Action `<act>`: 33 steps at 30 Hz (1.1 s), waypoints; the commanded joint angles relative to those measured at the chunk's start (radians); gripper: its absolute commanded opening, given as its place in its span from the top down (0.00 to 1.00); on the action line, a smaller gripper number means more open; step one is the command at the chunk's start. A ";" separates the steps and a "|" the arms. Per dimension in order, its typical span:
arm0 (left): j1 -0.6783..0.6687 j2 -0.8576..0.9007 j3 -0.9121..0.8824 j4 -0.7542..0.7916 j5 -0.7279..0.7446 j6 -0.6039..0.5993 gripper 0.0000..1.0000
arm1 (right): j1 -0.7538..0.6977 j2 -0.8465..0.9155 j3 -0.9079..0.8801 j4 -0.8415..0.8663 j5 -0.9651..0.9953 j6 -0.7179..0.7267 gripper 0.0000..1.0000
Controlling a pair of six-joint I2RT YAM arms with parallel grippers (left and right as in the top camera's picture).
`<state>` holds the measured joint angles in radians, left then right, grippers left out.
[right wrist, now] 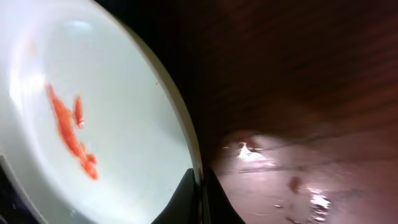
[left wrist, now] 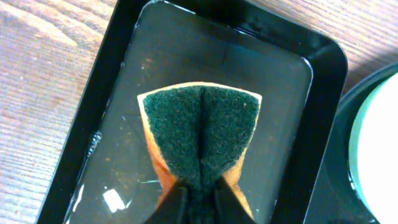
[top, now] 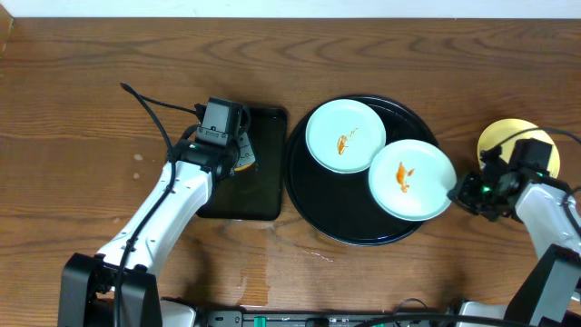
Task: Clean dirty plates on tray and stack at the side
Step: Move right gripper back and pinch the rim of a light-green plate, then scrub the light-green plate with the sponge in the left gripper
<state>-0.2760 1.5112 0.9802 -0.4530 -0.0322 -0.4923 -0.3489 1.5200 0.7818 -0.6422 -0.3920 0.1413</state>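
The round black tray holds two mint-blue plates smeared with orange sauce. One plate lies at its upper left. The other plate overhangs the lower right rim, and my right gripper is shut on its edge. In the right wrist view that plate fills the left side, with the right gripper pinching its rim. A pale yellow plate lies on the table at the far right, partly behind my right arm. My left gripper is shut on a green-and-orange sponge, which it squeezes into a fold.
The sponge sits over a rectangular black tray left of the round tray, with shallow water in this rectangular tray. Wet spots show on the wooden table below the round tray and beside the held plate.
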 commanded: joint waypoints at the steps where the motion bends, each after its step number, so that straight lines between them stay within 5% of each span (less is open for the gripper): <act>1: 0.002 -0.002 -0.010 -0.003 -0.002 0.013 0.92 | 0.068 -0.039 -0.006 -0.001 -0.046 -0.053 0.99; 5: 0.002 -0.002 -0.010 0.000 0.037 0.013 0.92 | 0.156 -0.057 -0.006 0.002 -0.045 -0.050 0.99; 12: -0.051 -0.002 -0.010 0.115 0.324 0.013 0.93 | 0.283 -0.056 -0.006 -0.022 -0.015 0.005 0.99; 24: -0.285 0.000 -0.010 0.227 0.327 -0.002 0.92 | 0.424 -0.056 -0.007 -0.038 0.042 0.063 0.99; 33: -0.435 0.085 -0.010 0.241 0.327 -0.262 0.92 | 0.431 -0.056 -0.007 -0.024 0.055 0.072 0.99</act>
<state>-0.6739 1.5547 0.9756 -0.2203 0.2867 -0.6312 0.0761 1.4807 0.7773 -0.6685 -0.3401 0.1947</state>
